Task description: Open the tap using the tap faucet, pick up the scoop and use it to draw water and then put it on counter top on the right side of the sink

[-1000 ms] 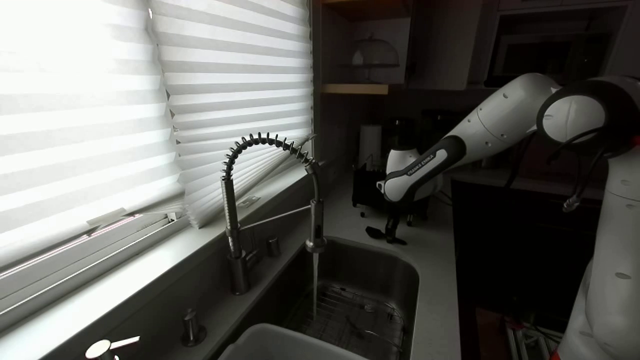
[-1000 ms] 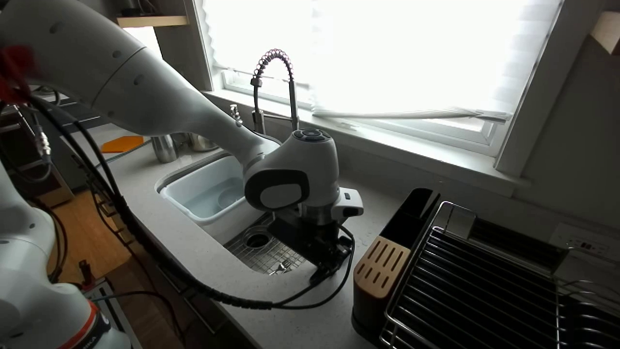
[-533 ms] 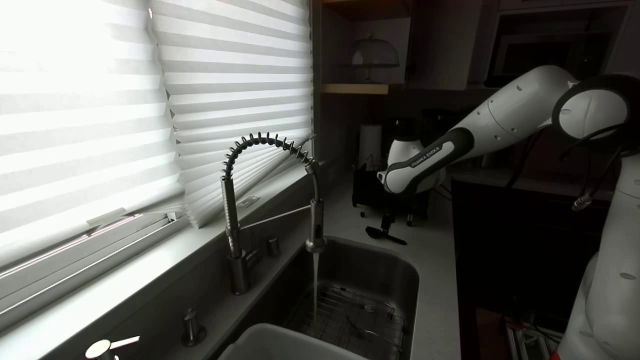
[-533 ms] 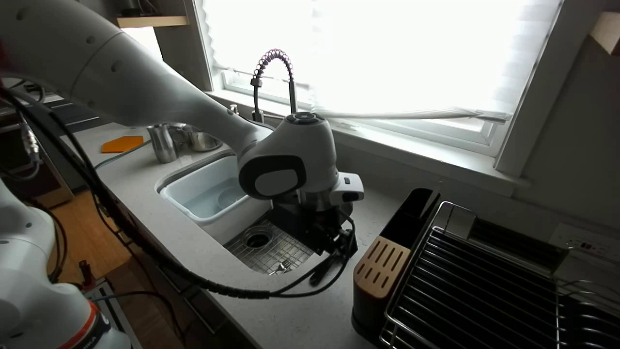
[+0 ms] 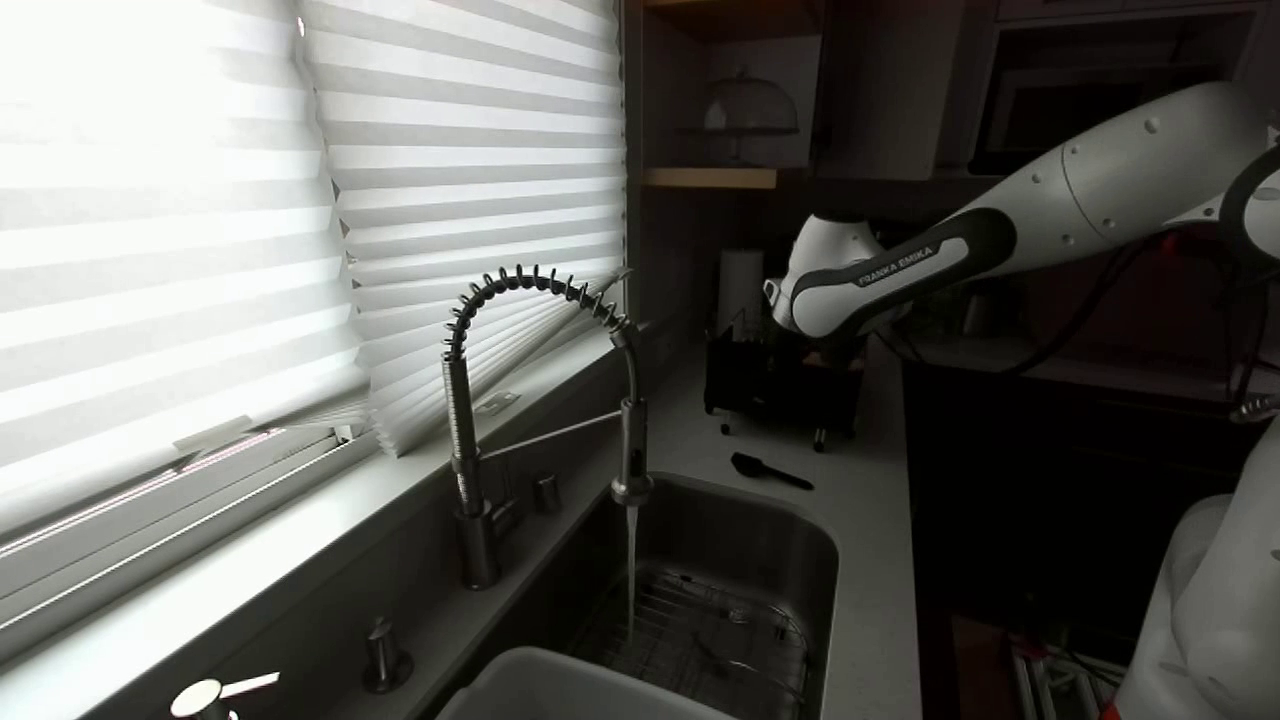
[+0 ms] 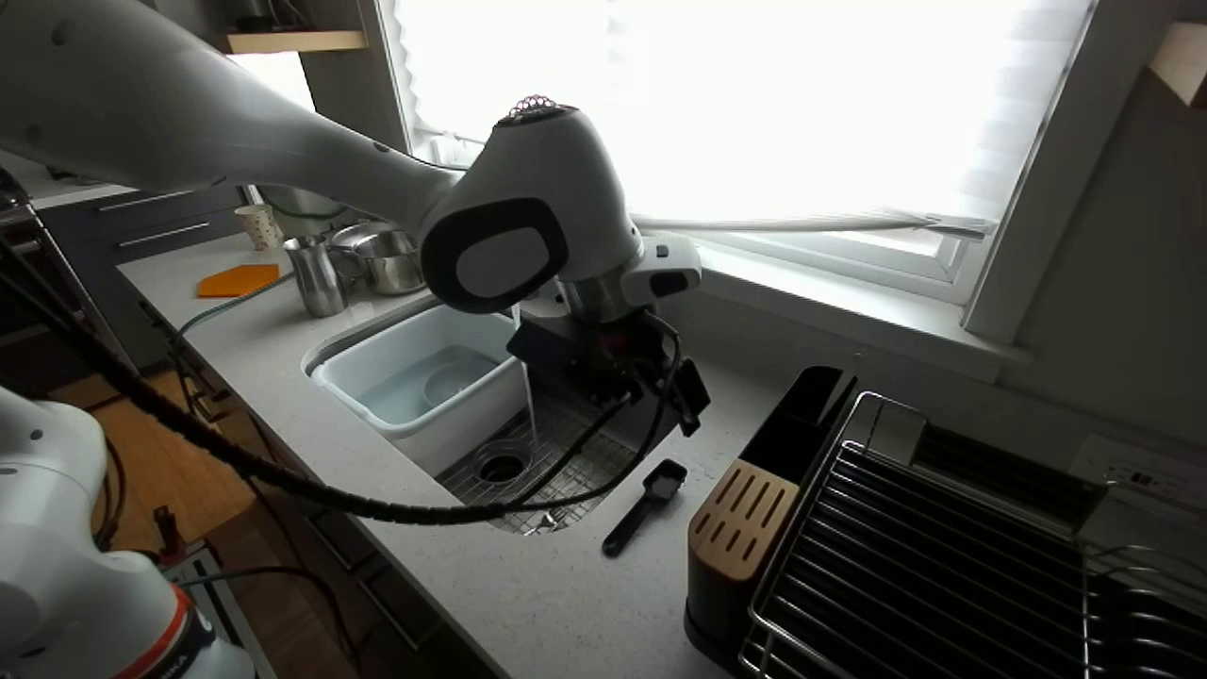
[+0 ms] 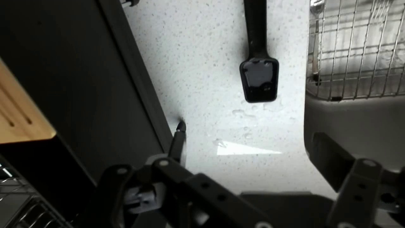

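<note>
The black scoop (image 6: 649, 505) lies bowl up on the pale counter top (image 6: 566, 604), between the sink (image 5: 740, 530) and the drying rack. In the wrist view the bowl of the scoop (image 7: 259, 76) holds a shiny layer of water, and drops dot the slab beside it. From the spray head of the tap (image 5: 633, 445) a thin stream of water (image 5: 631, 570) runs into the sink. My gripper (image 7: 250, 136) hangs well above the counter with its fingers wide apart and nothing between them. In an exterior view the gripper (image 6: 655, 405) is clear of the scoop.
A black drying rack (image 6: 877, 547) with a wooden slotted caddy (image 6: 745, 519) borders the scoop. Part of the sink is filled by a white tub (image 6: 462, 424). Steel jugs (image 6: 321, 278) stand at the far side. A fork (image 7: 381, 9) lies at the wire grid.
My gripper has let go of the scoop and risen away from it, its jaws now open. The scoop has stayed on the counter, and the water keeps running.
</note>
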`<state>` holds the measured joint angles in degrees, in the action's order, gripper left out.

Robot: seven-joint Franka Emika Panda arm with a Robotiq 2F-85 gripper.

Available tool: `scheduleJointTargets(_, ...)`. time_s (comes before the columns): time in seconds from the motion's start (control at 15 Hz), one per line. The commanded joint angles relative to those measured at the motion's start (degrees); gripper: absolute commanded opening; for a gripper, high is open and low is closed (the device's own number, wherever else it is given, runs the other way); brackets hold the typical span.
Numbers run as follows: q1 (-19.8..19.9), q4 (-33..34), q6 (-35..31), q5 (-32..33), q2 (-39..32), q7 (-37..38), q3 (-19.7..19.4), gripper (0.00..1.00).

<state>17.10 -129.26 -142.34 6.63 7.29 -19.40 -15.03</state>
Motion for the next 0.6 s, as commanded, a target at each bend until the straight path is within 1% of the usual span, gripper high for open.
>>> scheduleJointTargets(0.0, -0.5, 0.2, 1.4, 2.2, 2.9, 8.2, 0.7, 1.00)
scheduleJointTargets(0.2, -0.8, 0.3, 2.1, 1.1, 4.4, 13.5, 1.7, 1.00)
scheduleJointTargets(0.4, -0.4, 0.2, 3.3, 2.2, 5.1, 19.5, 2.8, 1.00)
scheduleJointTargets(0.53, -0.2, 0.2, 4.2, 3.0, 5.4, 22.2, 3.2, 1.00)
